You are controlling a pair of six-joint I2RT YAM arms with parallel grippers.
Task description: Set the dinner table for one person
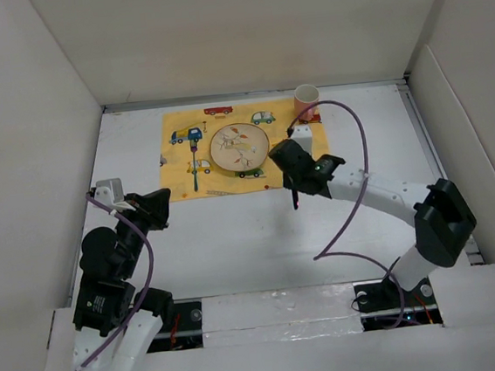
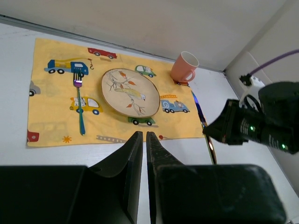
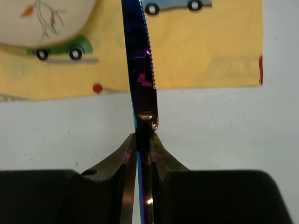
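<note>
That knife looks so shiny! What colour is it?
The knife shimmers rainbow: purple, blue, some gold. Best in the right wrist view.

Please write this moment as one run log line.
left gripper shut, empty | right gripper shut on knife, near placemat right edge | plate and fork on placemat | cup at its far right corner

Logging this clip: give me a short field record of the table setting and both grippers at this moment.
placemat: yellow, vehicle print, on the dinner table
plate: centre of placemat
fork: on placemat, left of plate
mug: pink, at placemat's far right corner
knife: iridescent, serrated, in right gripper, blade over placemat's near edge, right of plate
left gripper: shut, empty
not yet placed: knife
</note>
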